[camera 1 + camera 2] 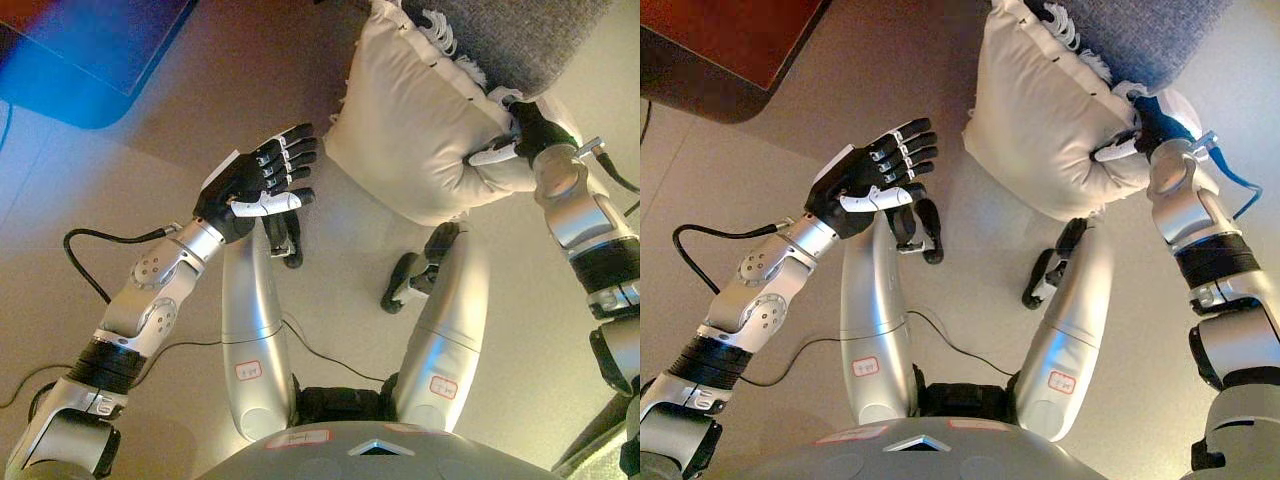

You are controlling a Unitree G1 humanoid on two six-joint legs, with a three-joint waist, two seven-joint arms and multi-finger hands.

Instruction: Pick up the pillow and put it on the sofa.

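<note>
Presently, the cream pillow is held off the floor by the right hand, whose fingers and thumb are curled into its right edge, bunching the fabric there; the grip is a pinch on 1 side only, not a clasp around the body. The pillow is seen at the upper middle of both views, its fringed upper edge touching or just overlapping the grey sofa at the top right; whether any weight already rests on the seat cannot be told. Its long axis is tilted, running from the upper left down to the lower right, with the lower corner hanging free over the beige floor. The left hand is held just beside the pillow's left edge, apart from it, fingers straight and spread, palm turned toward the pillow, gripping nothing. The sofa therefore lies ahead and to the right of the pillow, on the side of the holding hand, so the right arm is judged the nearer and the carrying one. Open room is noted to the left and below the pillow. A dark table edge stands well apart at the upper left. As a risk, a 1-sided grip may let the free corner sag or catch on the sofa's front edge.
</note>
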